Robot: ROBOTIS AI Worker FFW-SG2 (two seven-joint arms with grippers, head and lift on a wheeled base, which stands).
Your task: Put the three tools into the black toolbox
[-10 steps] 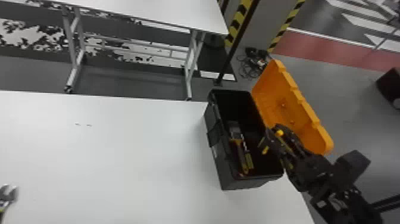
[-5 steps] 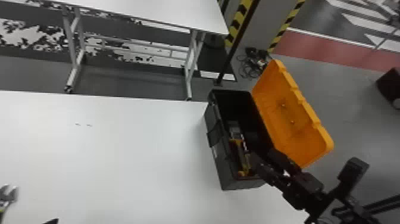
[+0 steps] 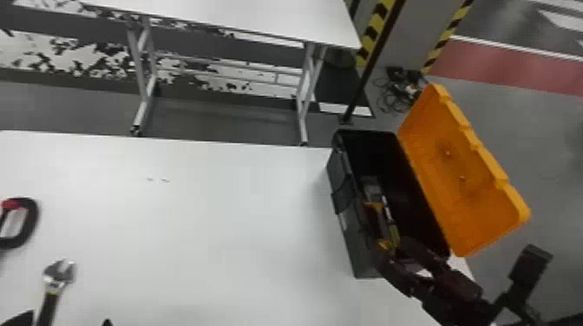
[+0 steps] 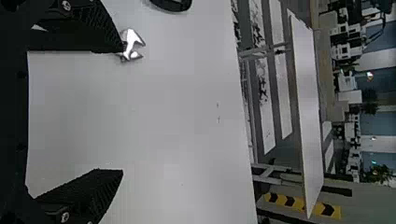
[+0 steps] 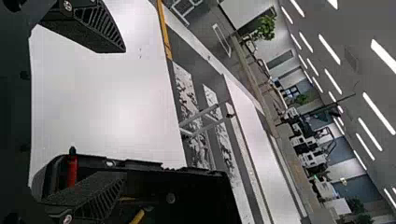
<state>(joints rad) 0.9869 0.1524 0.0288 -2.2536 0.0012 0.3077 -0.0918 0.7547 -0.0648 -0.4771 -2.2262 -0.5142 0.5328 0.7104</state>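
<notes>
White work table (image 3: 195, 225) carries two small dark marks (image 3: 157, 179), too small to read. Behind it stand a second white table (image 3: 234, 17) and a post with yellow-and-black stripes (image 3: 377, 26); loose cables (image 3: 392, 95) lie on the grey floor.

Black toolbox (image 3: 353, 245): on the table's right side, its orange lid (image 3: 460, 173) swung open outward. A pale patch on its outer wall is too small to read. Within lie tools with orange and yellow parts (image 3: 376, 205); their number cannot be told. The right wrist view also records a red item (image 5: 72, 171) at the box wall.

Right gripper (image 3: 390, 251): at the near end of the toolbox, fingers spread wide, nothing held between them.

Adjustable wrench (image 3: 60, 274): on the table at left, steel head, dark handle, yellow band below the head. Near it, at the view's edge, lies a curved red-and-black object (image 3: 29, 223).

Left gripper (image 3: 68, 319): over the table by the wrench, fingers well apart and empty; one finger (image 4: 100, 32) partly covers the wrench.
</notes>
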